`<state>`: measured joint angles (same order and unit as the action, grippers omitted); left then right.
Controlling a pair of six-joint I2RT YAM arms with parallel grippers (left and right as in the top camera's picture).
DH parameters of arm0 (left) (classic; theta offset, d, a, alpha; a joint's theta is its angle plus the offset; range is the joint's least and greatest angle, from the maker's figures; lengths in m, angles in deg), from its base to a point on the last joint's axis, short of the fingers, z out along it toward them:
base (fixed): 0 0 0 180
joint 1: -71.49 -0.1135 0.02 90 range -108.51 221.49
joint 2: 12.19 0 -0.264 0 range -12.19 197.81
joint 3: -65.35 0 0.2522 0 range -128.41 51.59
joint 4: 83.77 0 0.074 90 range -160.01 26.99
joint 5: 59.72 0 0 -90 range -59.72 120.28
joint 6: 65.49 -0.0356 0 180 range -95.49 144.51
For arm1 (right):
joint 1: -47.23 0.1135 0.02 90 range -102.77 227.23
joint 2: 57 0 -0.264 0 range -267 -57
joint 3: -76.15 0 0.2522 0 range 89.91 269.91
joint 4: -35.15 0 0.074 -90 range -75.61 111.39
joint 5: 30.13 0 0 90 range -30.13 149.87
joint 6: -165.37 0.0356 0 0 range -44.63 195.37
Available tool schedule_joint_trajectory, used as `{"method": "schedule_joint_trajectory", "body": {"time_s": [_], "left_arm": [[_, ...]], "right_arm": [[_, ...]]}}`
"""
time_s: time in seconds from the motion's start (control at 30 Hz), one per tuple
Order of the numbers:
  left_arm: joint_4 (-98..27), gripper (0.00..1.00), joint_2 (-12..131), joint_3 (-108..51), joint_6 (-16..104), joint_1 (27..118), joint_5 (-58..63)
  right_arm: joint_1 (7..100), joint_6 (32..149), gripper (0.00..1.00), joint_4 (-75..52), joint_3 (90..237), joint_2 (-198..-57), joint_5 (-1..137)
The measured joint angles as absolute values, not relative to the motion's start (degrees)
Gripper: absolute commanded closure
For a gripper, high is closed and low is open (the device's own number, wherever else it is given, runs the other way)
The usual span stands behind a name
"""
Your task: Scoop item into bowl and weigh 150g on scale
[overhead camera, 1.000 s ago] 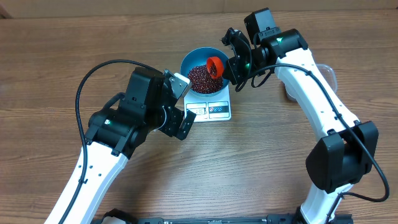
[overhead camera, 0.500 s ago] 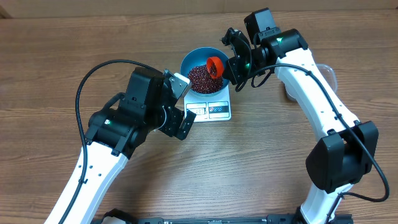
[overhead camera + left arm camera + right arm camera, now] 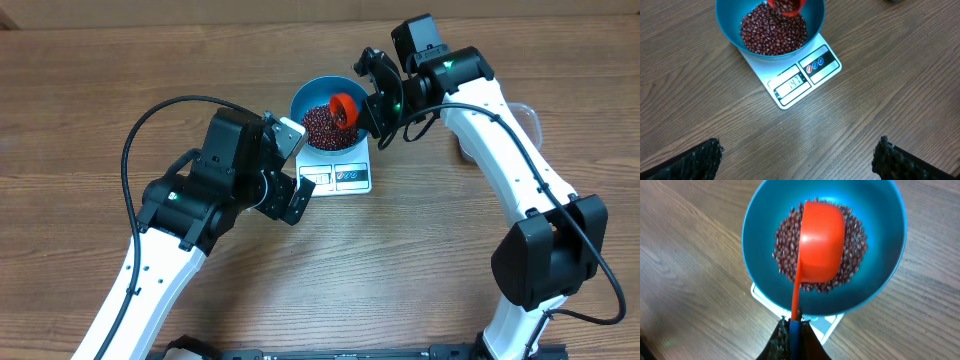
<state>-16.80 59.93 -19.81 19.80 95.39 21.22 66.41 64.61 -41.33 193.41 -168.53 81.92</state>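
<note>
The blue bowl point(image 3: 300, 98) stands on the white scale point(image 3: 350, 178), holding a heap of red-brown beans point(image 3: 318, 126). My right gripper point(image 3: 364, 106) is shut on the blue-tipped handle of an orange scoop point(image 3: 343, 106), which is tipped over the bowl. From the right wrist, the scoop point(image 3: 822, 240) shows its back above the beans point(image 3: 856, 235), with the gripper point(image 3: 795, 330) at the handle's end. My left gripper point(image 3: 300, 168) stays open beside the scale's display edge; in its view the scale point(image 3: 805, 82) reads what looks like 147, and the fingers point(image 3: 695, 162) hold nothing.
A clear plastic tub point(image 3: 530, 118) sits at the right, mostly hidden behind my right arm. The left arm's black cable point(image 3: 150, 115) loops over the wooden table point(image 3: 100, 70). Both arms crowd the scale from either side.
The orange scoop is still tipped over the bowl. Both arms hold their places.
</note>
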Motion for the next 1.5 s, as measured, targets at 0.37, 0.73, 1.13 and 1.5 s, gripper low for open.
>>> {"method": "schedule_joint_trajectory", "body": {"time_s": [0.37,0.73,1.13,1.5], "left_arm": [[-16.8,0.00,59.9,-19.8,19.8,95.4,21.2],[-16.8,0.00,59.9,-19.8,19.8,95.4,21.2],[-16.8,0.00,59.9,-19.8,19.8,95.4,21.2],[-16.8,0.00,60.2,-19.8,19.8,95.4,21.2]], "right_arm": [[66.4,66.5,0.96,-40.8,193.4,-168.5,81.9],[66.4,66.6,0.96,-40.8,193.4,-168.5,81.9],[66.4,64.6,0.96,-42.5,193.4,-168.5,82.6],[66.4,63.1,0.96,-42.2,193.4,-168.5,83.0]]}}
